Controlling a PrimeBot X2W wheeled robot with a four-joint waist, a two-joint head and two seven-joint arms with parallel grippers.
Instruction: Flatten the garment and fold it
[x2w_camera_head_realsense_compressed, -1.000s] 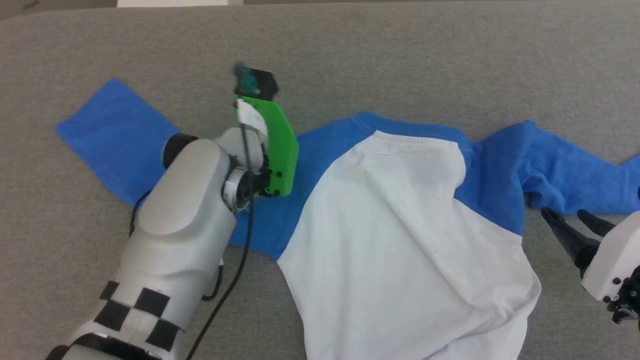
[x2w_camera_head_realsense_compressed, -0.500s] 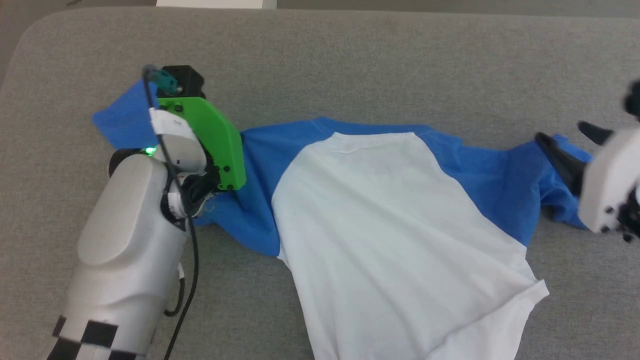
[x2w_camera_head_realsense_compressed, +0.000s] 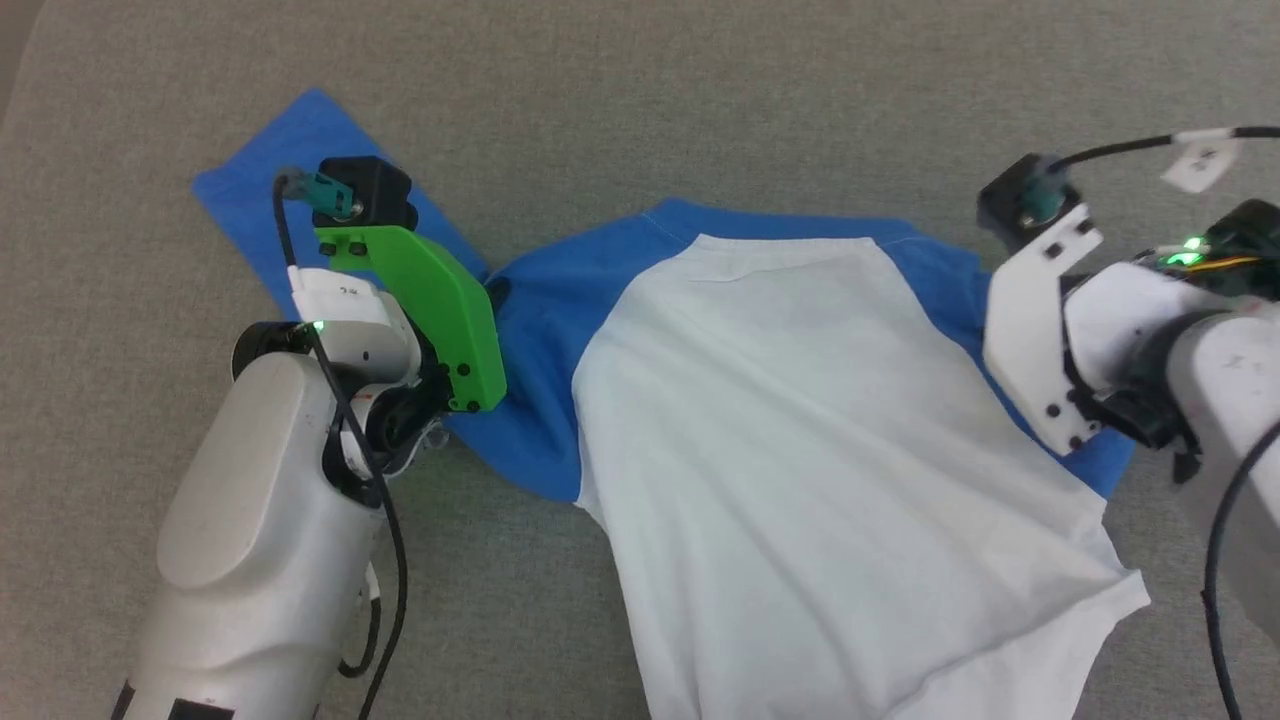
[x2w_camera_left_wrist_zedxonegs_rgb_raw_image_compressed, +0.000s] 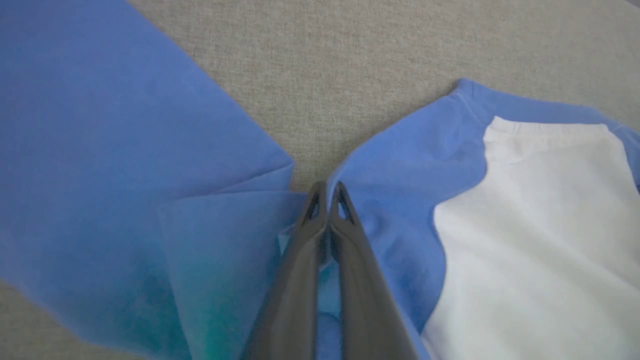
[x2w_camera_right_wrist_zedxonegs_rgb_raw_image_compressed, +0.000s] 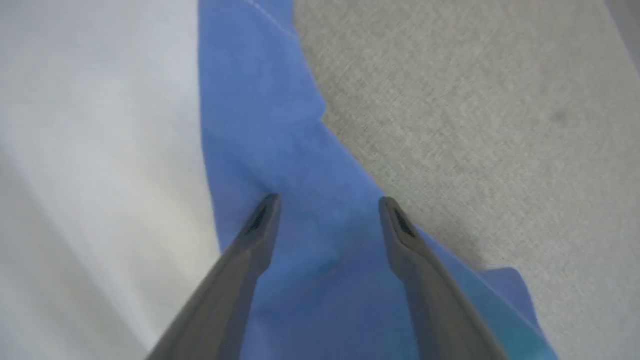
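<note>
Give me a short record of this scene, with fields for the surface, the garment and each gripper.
surface: grey fabric surface
garment: white body, blue sleeves, spread out, wrinkled, not yet folded
left gripper: shut, pinching a fold of blue sleeve
right gripper: open, fingers over the other blue sleeve

a grey woven surface (x2w_camera_head_realsense_compressed: 700, 100) with a rounded far-left corner carries one shirt (x2w_camera_head_realsense_compressed: 800, 450), lying fairly flat on it, collar (x2w_camera_head_realsense_compressed: 780, 225) toward the far side, a blue sleeve (x2w_camera_head_realsense_compressed: 250, 170) reaching toward that corner
</note>
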